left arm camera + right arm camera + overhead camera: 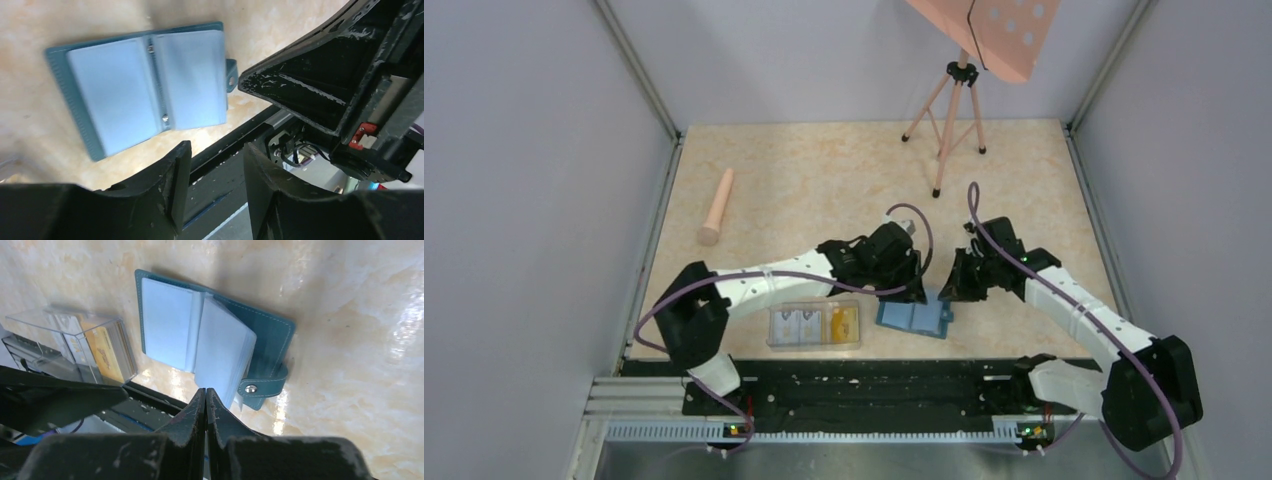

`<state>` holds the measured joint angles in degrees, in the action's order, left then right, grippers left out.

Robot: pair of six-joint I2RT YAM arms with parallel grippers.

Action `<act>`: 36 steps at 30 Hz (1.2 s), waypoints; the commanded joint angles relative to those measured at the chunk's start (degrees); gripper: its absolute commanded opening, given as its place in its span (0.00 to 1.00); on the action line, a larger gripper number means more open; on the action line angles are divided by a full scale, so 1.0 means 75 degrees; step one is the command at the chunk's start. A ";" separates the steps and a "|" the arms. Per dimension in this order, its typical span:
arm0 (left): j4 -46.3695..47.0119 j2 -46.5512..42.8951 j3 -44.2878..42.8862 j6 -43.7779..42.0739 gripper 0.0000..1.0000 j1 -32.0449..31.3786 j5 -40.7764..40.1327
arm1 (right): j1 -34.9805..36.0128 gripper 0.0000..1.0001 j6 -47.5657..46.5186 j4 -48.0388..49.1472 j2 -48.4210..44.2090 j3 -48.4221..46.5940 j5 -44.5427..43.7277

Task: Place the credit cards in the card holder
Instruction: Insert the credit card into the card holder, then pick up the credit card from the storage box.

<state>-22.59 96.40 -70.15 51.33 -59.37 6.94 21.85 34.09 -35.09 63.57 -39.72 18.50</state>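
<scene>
1. Your left pincer [215, 148] stood partly apart, gripping nothing.
2. Your right pincer [205, 391] was pressed together, empty.
3. The card holder [167, 325] lay unfolded between them, with the credit cards [109, 354] in the clear box [815, 345] beside it.

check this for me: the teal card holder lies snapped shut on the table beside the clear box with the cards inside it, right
Not quite. The card holder is open, not snapped shut: the right wrist view shows its pale blue pockets spread and the snap tab undone. It does lie on the table beside the clear box, with the cards inside it.
</scene>
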 commanded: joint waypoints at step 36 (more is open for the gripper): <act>-0.1530 -0.3972 0.4102 0.0103 0.40 0.1989 -0.0336 | 0.4285 0.29 0.1918 0.2394 0.3381 -0.1979 -0.0180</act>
<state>-36.82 62.61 -36.40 54.30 -44.60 1.72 52.99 48.12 -17.65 88.33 -51.90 18.22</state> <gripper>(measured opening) 0.427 0.324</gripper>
